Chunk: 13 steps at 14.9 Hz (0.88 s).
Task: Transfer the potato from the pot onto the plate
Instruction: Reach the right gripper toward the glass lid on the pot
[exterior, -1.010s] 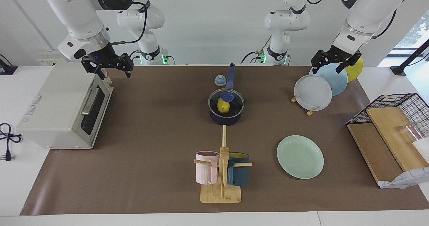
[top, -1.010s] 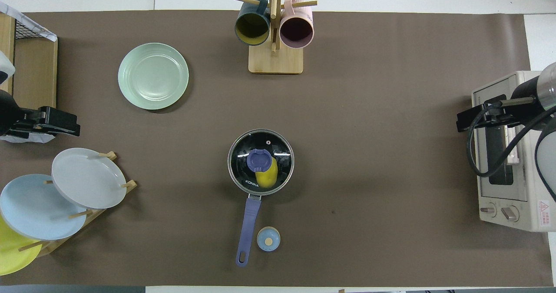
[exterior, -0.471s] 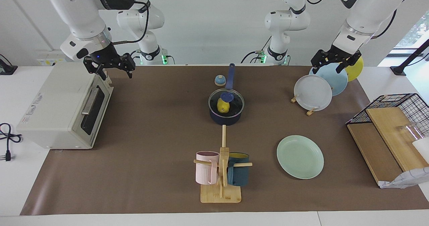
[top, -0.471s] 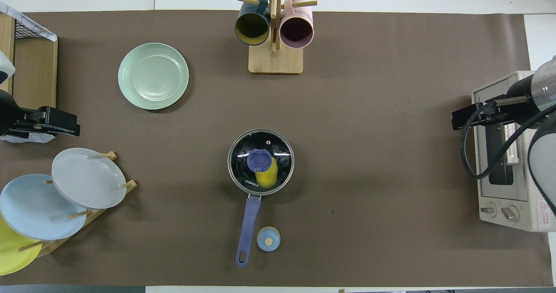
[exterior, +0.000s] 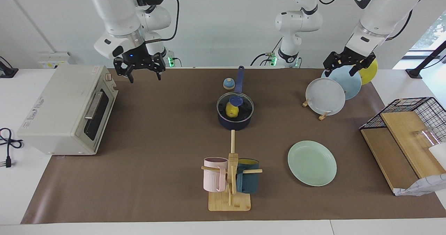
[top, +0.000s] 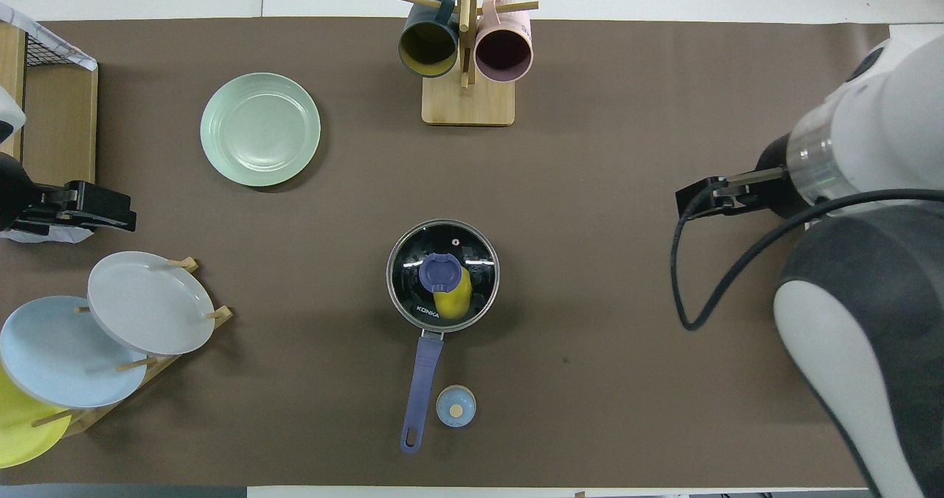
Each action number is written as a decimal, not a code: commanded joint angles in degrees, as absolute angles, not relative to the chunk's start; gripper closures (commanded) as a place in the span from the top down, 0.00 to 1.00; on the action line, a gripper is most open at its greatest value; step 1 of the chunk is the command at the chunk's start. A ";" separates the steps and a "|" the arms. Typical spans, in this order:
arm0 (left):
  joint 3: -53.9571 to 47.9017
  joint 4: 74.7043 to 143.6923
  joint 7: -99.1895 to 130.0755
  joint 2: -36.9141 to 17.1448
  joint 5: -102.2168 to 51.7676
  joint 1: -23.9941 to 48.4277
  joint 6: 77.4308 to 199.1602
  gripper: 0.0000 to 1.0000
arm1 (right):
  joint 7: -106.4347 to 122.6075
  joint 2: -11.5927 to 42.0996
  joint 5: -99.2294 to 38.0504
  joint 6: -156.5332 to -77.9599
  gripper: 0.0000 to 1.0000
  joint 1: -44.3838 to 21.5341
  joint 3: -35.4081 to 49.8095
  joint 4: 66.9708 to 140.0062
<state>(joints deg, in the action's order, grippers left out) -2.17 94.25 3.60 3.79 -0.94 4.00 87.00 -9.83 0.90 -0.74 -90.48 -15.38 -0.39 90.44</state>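
while waiting over the plate rack [exterior: 315,104], left gripper [exterior: 346,65]: fingers spread, holding nothing, unmoved over the last second.

right gripper [exterior: 143,73]: shifted since a second ago, off the oven [exterior: 66,109] corner and out over bare mat [exterior: 156,130] toward the pot [exterior: 235,118]; fingers spread, holding nothing; well apart from the pot and up in the air. judged: opening approach, nothing of the transfer done.

potato [exterior: 231,110]: in the pot, under a glass lid [exterior: 235,106] with a blue knob [exterior: 236,100]; toward the left arm's end from the right gripper, well apart. judged: lid to come off before any grasp.

plate [exterior: 312,162]: bare, flat on the mat, well apart from both grippers, closer to the left one.

hidden or hard to make out:
- overhead view: right fingertips under the wrist and cable, only a dark block showing; left gripper [top: 92,214] cut off at the frame edge.
- potato: partly covered by the knob; lie within the pot not fully readable.
- whether the lid sits square on the rim: cannot tell.
- height of the right gripper above the mat: high up.
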 commanded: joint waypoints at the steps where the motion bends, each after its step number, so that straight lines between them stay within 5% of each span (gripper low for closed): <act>1: -2.72 94.66 3.96 4.39 -0.53 3.25 86.66 1.00 | -19.65 6.58 -1.93 -89.55 1.00 -21.94 0.00 84.82; 7: -2.64 94.66 3.96 4.39 -0.53 3.25 86.66 1.00 | -34.35 15.46 0.17 -97.28 1.00 -35.40 0.09 82.36; 13: -2.64 94.66 3.96 4.39 -0.53 3.25 86.57 1.00 | -42.00 19.77 0.35 -106.78 1.00 -40.60 0.26 84.99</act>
